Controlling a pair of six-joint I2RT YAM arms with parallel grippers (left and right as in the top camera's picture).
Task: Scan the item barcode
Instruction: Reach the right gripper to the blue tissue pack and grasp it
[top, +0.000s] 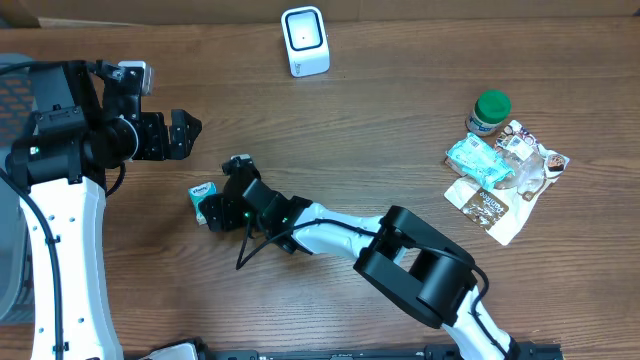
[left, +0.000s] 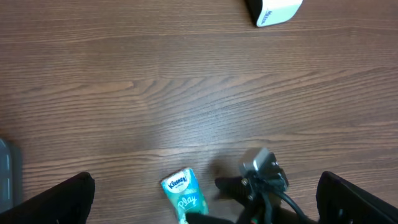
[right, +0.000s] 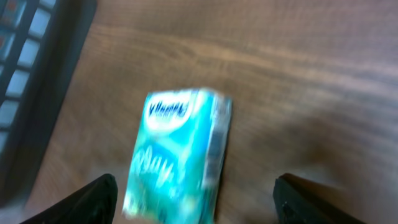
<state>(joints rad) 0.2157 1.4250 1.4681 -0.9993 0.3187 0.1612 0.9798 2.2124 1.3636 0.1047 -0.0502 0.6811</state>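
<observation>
The item is a teal Kleenex tissue pack (top: 203, 193) lying flat on the wooden table; it also shows in the left wrist view (left: 183, 194) and, blurred, in the right wrist view (right: 180, 155). My right gripper (top: 222, 203) is low over it and open, jaws on either side of the pack (right: 202, 199), the left finger close to it and the right finger well apart from it. My left gripper (top: 190, 133) hangs open and empty above and behind the pack (left: 208, 202). The white barcode scanner (top: 305, 41) stands at the table's far edge (left: 273, 11).
A pile of other goods lies at the right: a green-lidded jar (top: 490, 110), a teal packet (top: 478, 160), a brown packet (top: 480, 205) and clear wrappers (top: 532, 160). A dark gridded crate (right: 31, 62) sits at the table's left side.
</observation>
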